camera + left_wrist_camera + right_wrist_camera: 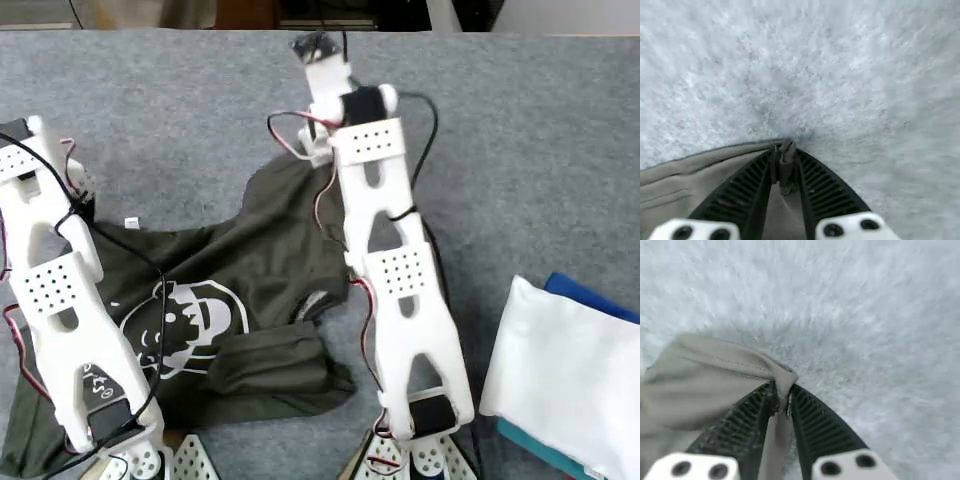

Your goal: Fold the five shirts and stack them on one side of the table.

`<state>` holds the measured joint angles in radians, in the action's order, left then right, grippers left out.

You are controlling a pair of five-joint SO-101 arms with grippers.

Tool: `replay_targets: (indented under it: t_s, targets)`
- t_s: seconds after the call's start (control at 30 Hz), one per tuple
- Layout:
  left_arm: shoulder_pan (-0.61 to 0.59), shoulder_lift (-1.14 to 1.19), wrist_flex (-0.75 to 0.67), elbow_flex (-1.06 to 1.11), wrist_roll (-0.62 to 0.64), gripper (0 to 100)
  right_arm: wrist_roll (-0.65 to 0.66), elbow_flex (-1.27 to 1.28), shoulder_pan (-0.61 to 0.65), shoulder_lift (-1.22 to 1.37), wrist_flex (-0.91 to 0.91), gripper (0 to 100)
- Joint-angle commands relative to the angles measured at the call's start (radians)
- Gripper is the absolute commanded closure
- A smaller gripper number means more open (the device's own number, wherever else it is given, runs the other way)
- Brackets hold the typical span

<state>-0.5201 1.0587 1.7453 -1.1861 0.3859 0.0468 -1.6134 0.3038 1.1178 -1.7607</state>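
Observation:
A dark olive shirt (240, 290) with a white cartoon print lies crumpled on the grey table, between the two arms. My left gripper (786, 150) is shut on the shirt's edge (700, 170), pinching a fold just above the carpet at the table's far left. My right gripper (785, 390) is shut on another edge of the same shirt (710, 380), near the table's far middle. In the high view the left arm (60, 300) crosses over the shirt's left side and the right arm (390, 260) runs along its right side.
At the right edge of the table lies a stack of folded shirts, white (570, 370) on top with blue (590, 295) and teal (535, 445) showing beneath. Bare grey carpet (520, 150) spreads across the far right of the table.

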Motion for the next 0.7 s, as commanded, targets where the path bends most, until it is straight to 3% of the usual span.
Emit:
replay_targets:
  t_s: [0.0,0.33,0.67]
  targets:
    - [-0.003,-0.087,0.018,-0.184,0.006,98,-0.009,-0.054,-0.036,-0.249,-0.020,99.5]
    - [0.006,-0.506,0.018,-0.212,-0.100,98,-0.008,-0.054,-0.142,-0.734,-0.020,99.5]
    - [0.035,-0.966,0.018,-0.212,-0.242,98,-0.002,-0.050,-0.145,-1.104,-0.018,99.5]
